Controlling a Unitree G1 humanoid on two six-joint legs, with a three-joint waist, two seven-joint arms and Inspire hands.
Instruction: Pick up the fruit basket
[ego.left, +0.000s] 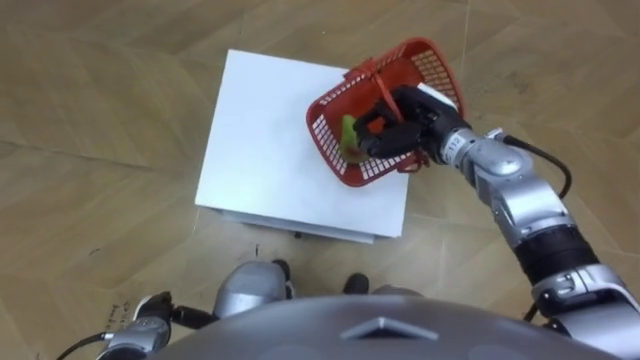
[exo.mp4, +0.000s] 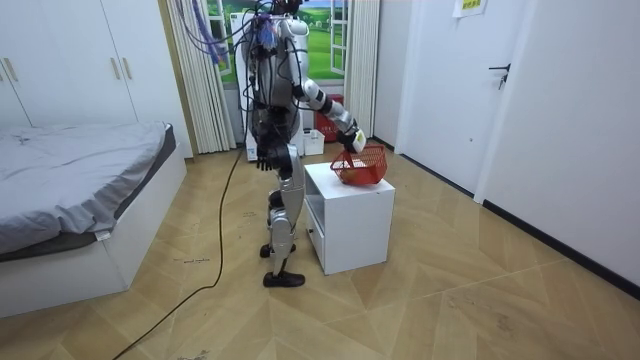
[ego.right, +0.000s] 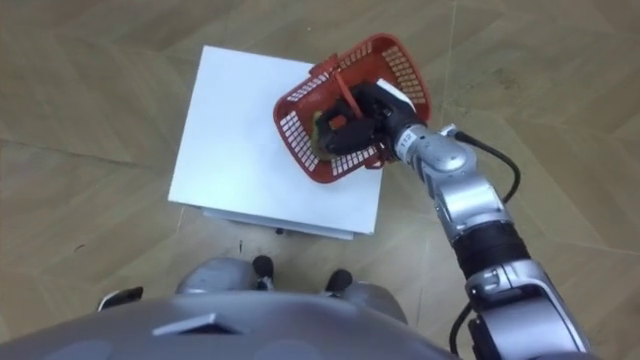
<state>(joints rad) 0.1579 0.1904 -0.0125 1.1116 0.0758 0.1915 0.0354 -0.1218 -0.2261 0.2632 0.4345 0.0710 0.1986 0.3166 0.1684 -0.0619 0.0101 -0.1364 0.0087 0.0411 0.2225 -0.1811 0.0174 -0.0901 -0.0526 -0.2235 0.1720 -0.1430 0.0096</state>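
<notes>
While right hand (ego.left: 402, 132) is curled round the handle (ego.left: 368, 80), basket (ego.left: 432, 55) hangs tilted over surface (ego.left: 265, 150) corner, upper right of frame. Risk: off-centre hold tips it further, fruit (ego.left: 349, 131) spills. Left hand (ego.left: 150, 326) lower left.

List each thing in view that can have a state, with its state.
Fruit basket: handle raised, fruit inside, on cabinet's corner.
Right robot hand: shut on basket handle.
Left robot hand: hangs at the side.
Room door: shut.
Wardrobe doors: shut.
</notes>
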